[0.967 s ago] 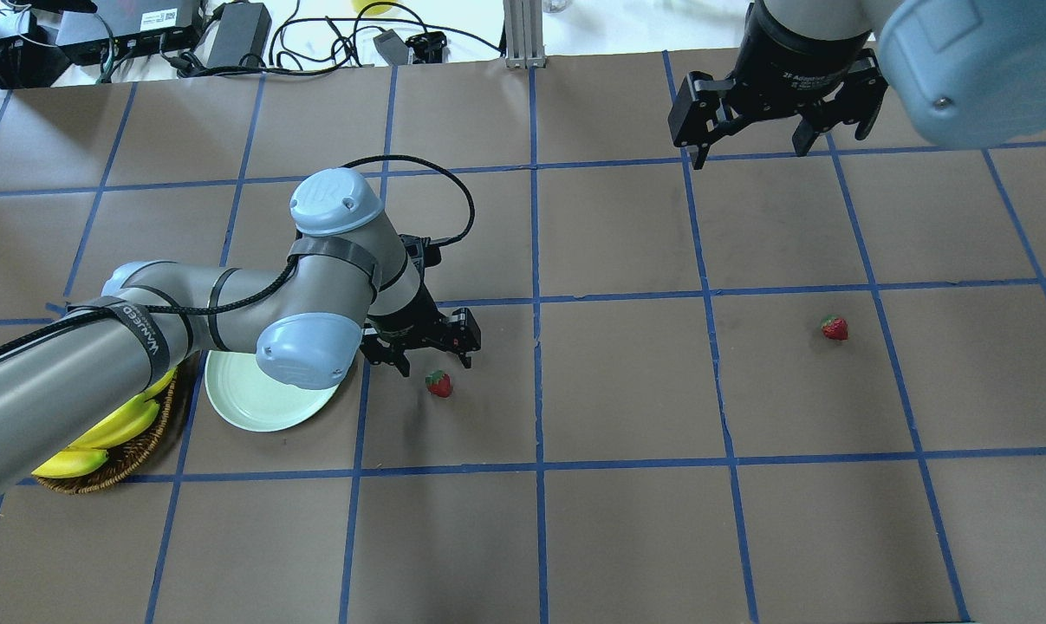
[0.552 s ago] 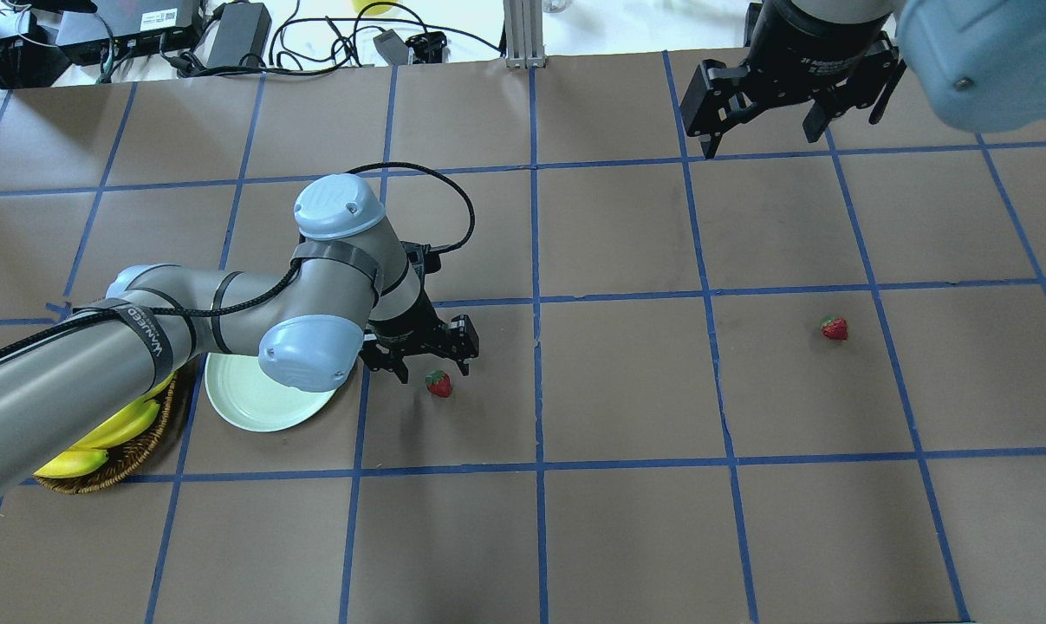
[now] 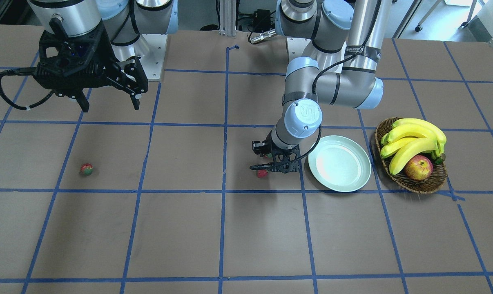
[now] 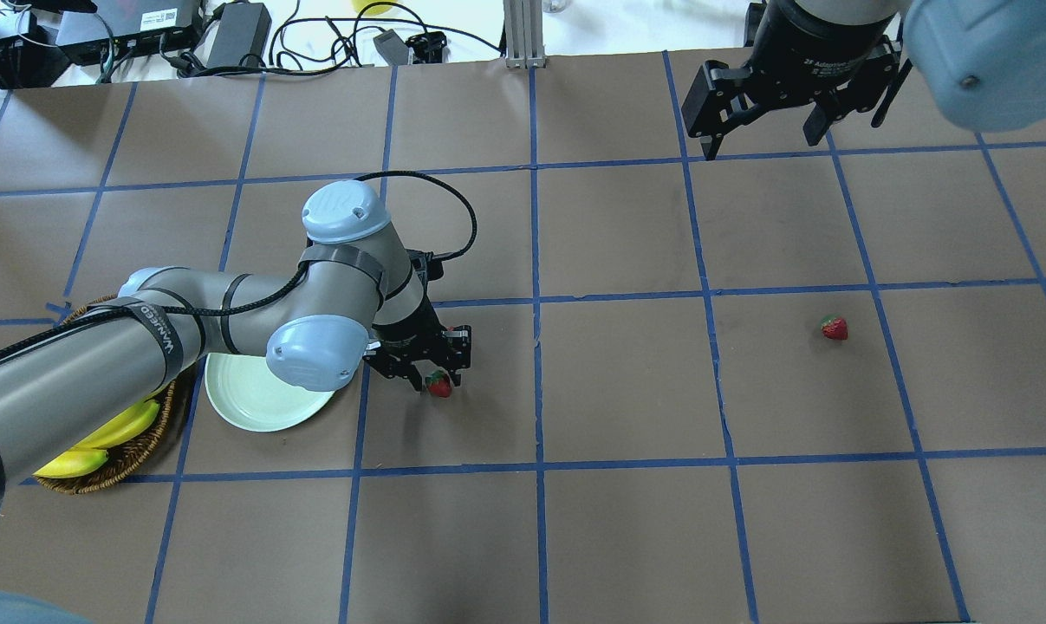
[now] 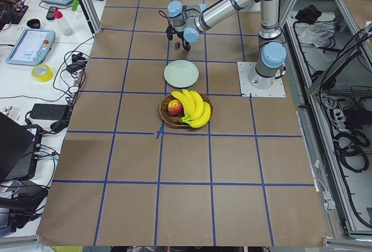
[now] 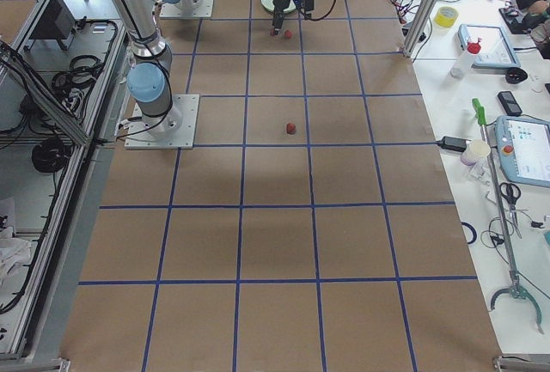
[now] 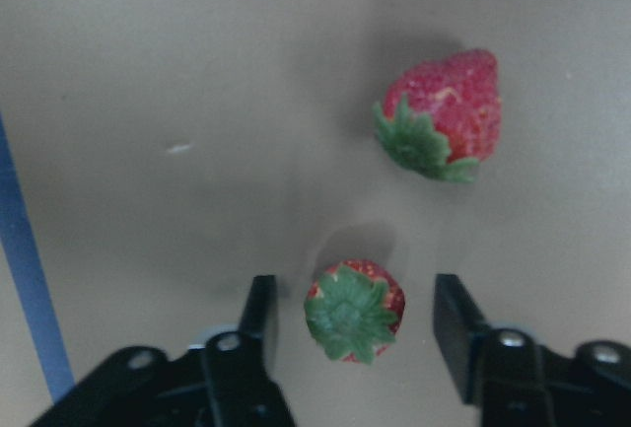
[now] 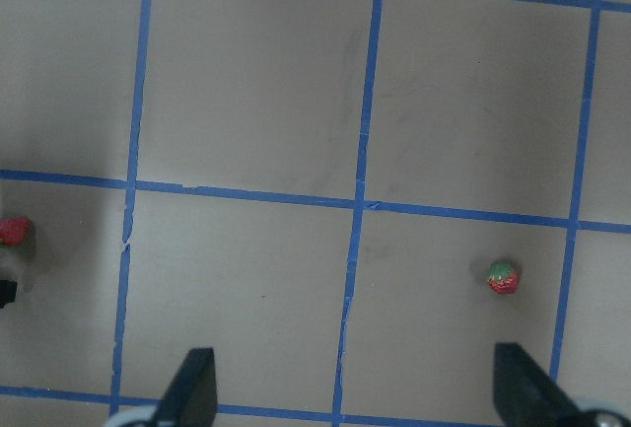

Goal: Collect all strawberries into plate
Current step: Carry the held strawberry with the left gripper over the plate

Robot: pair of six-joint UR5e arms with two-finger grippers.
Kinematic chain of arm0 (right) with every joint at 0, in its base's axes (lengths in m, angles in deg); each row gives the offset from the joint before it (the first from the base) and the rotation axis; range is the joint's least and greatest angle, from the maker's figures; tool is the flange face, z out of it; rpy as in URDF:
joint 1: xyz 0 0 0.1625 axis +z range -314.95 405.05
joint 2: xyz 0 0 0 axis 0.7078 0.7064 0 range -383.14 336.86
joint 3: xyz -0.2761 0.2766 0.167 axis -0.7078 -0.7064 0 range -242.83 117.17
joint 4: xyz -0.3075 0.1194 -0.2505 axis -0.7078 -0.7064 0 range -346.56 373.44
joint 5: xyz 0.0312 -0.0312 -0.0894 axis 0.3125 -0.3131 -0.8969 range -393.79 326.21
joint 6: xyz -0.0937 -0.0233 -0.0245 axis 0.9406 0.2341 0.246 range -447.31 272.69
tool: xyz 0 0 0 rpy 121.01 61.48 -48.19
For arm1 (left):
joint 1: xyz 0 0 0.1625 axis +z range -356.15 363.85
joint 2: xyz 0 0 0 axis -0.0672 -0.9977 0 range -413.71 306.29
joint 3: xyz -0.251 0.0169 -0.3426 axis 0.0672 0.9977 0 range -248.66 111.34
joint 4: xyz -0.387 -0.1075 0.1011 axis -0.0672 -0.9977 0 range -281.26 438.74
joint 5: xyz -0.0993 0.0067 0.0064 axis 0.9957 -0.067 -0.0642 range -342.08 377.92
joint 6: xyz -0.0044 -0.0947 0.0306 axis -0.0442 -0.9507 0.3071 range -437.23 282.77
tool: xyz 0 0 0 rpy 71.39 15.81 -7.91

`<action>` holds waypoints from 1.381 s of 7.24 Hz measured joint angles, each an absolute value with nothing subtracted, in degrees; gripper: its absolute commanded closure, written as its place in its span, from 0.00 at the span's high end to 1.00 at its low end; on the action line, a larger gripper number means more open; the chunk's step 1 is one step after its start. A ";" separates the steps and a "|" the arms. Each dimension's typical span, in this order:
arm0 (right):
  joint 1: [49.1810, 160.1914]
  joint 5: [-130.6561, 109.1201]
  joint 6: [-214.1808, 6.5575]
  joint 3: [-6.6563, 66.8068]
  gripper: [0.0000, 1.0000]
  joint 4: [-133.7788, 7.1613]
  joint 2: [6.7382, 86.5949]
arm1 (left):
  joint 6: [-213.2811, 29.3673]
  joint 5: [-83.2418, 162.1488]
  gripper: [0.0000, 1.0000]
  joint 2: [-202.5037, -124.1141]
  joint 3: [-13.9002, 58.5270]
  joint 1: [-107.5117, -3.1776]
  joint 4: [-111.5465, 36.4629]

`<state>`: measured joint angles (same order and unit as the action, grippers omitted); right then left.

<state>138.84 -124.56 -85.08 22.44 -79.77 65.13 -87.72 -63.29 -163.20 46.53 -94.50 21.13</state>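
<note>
The first strawberry (image 7: pixel 353 311) is sitting cap-up on the surface (image 4: pixel 626 520), right between the fingers of the left pincer (image 7: pixel 355 289). That pincer is hanging low over it with its fingers apart and, as far as I can see, not touching the fruit. A second strawberry (image 7: pixel 441 116) is lying on its side just beyond. The third strawberry (image 4: pixel 834 328) is lying well apart from both, out on the robot's right side. The right pincer (image 4: pixel 761 146) is hovering high over that end, spread wide and carrying nothing.

The plate (image 3: pixel 339 163) is waiting near the left pincer with nothing resting in it. I am judging the job as barely begun: the first grasp is being lined up, and all three fruits are waiting to be carried over.

The surface is wearing brown paper ruled into squares with blue tape (image 4: pixel 538 390). A basket (image 3: pixel 413 183) holding bananas (image 3: pixel 411 136) and an apple (image 3: pixel 418 167) is sitting beside the plate, and cables (image 4: pixel 315 35) are trailing along the far edge.
</note>
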 measured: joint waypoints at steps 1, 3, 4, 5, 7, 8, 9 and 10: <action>138.84 -124.52 -85.08 22.58 1.00 -79.67 65.15 | -87.80 -63.35 0.00 -162.95 46.06 -94.48 21.11; 138.81 -124.55 -85.25 22.73 1.00 -79.58 65.22 | -87.77 -64.85 0.00 -161.47 42.44 -94.10 17.74; 138.79 -124.57 -85.34 22.76 1.00 -79.57 65.25 | -87.36 -67.92 0.00 -160.60 38.46 -93.10 13.18; 138.81 -124.58 -85.43 22.77 1.00 -79.53 65.29 | -86.21 -70.94 0.00 -159.86 34.15 -90.91 8.24; 138.83 -124.58 -85.53 22.77 1.00 -79.47 65.35 | -79.49 -73.53 0.00 -158.94 30.36 -84.65 3.43; 138.83 -124.58 -85.54 22.77 1.00 -79.47 65.36 | -75.61 -74.70 0.00 -158.83 30.79 -81.94 2.92; 138.83 -124.60 -85.55 22.77 1.00 -79.46 65.36 | -72.01 -75.67 0.00 -158.85 32.01 -79.35 2.90; 138.83 -124.62 -85.55 22.77 1.00 -79.46 65.36 | -68.76 -76.05 0.00 -158.88 33.70 -76.31 3.11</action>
